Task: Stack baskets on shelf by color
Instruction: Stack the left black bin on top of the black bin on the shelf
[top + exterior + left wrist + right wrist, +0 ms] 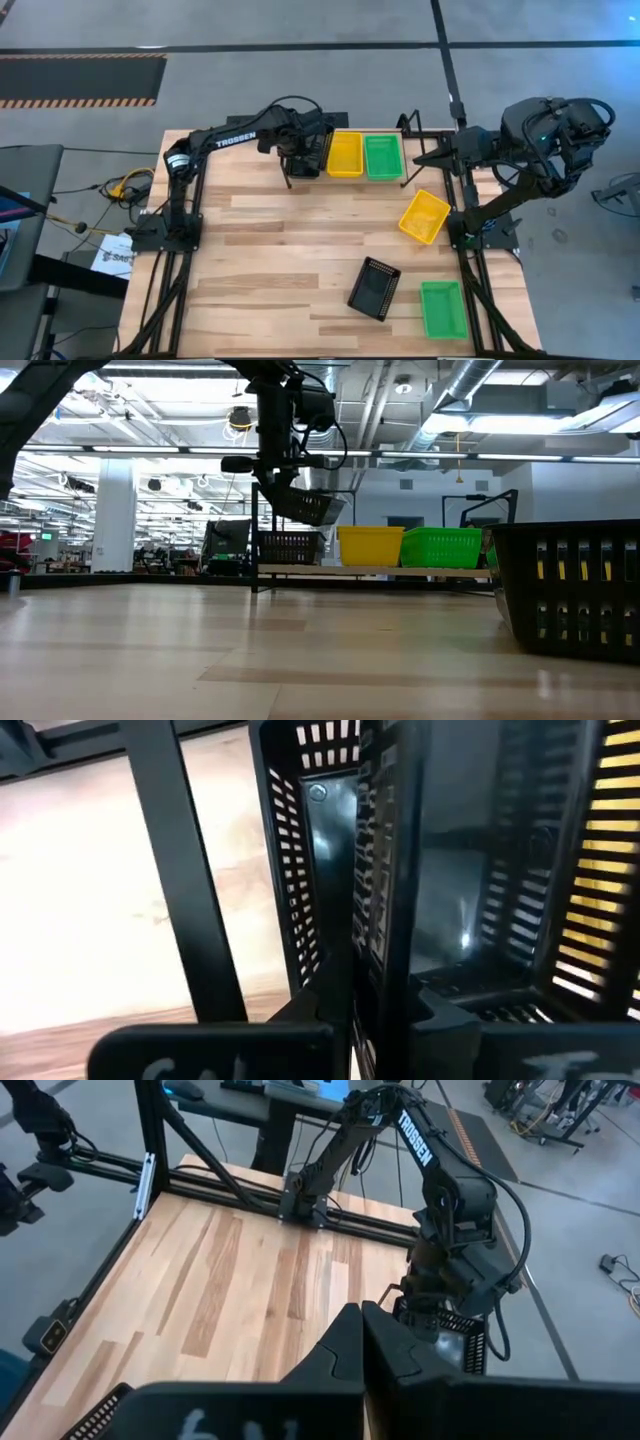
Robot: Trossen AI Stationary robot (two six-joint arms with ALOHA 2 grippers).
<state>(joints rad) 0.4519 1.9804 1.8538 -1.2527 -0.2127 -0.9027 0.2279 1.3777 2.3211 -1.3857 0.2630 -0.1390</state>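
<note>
My left gripper [298, 160] is at the shelf's [400, 571] left end, shut on a black basket [308, 507] that hangs tilted just above another black basket [290, 547] standing on the plank. A yellow basket [345, 153] and a green basket [383, 156] stand beside it on the shelf. Three more lie on the table: yellow [425, 216], black [374, 288] and green [443, 308]. My right gripper [362, 1342] is shut and empty, hovering near the shelf's right end [420, 160]. My left gripper pinches the black basket's perforated side wall [372, 870], one finger [330, 830] on one face and the other on the opposite face. The fingers come from above, pointing down. The basket is lifted clear and hangs tilted below them.
The shelf stands at the table's far edge on thin black legs [258, 575]. The three loose baskets lie toward the table's right and near side. Bare wood [270, 250] fills the middle and left of the table. The arms' black frames [165, 230] stand at both sides.
</note>
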